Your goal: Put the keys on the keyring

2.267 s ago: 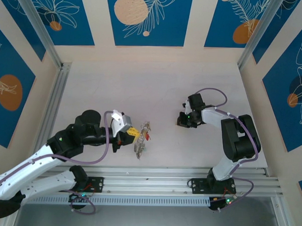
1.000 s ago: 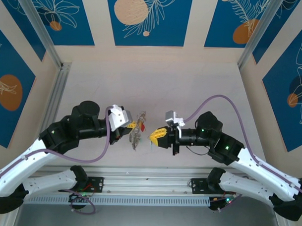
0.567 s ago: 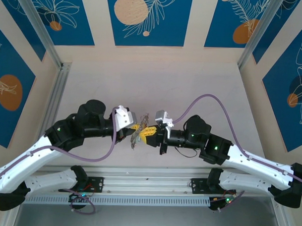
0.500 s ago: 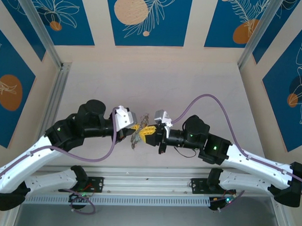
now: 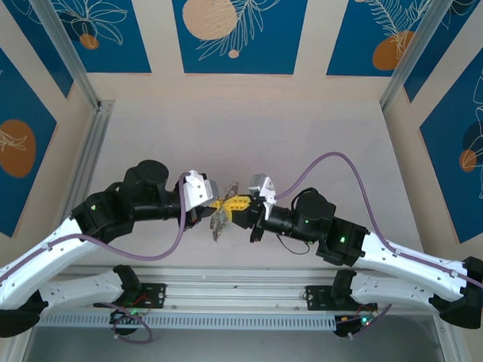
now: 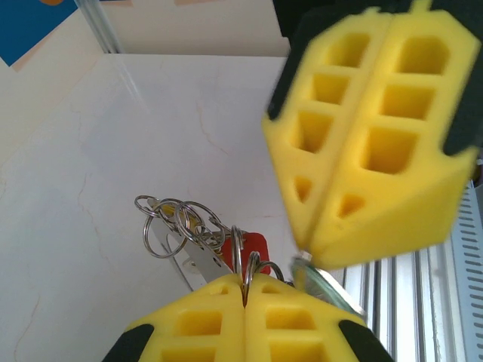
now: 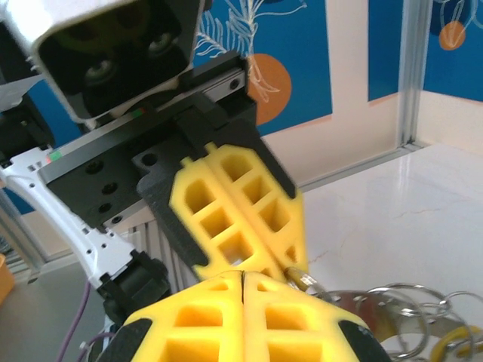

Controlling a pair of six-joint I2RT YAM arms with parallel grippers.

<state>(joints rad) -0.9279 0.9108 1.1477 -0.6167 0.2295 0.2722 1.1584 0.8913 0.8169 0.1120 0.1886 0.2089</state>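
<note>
My left gripper hovers over the middle of the table, shut on the keyring, which hangs below it. In the left wrist view, thin ring wires are pinched between my yellow left gripper. Small silvery rings, a silvery blade and a red key head dangle beyond. My right gripper meets it tip to tip, shut on a silvery, greenish key. In the right wrist view, my right gripper is closed, the left one's fingers loom just ahead, and rings lie lower right.
An aluminium rail runs along the near table edge and another up the left side. Blue patterned walls enclose the pale table behind and at both sides. Purple cables loop off both wrists.
The right arm has swung in from the right side of the table to the centre, bringing its shut gripper against the left one. The left gripper rose slightly with the keyring.
</note>
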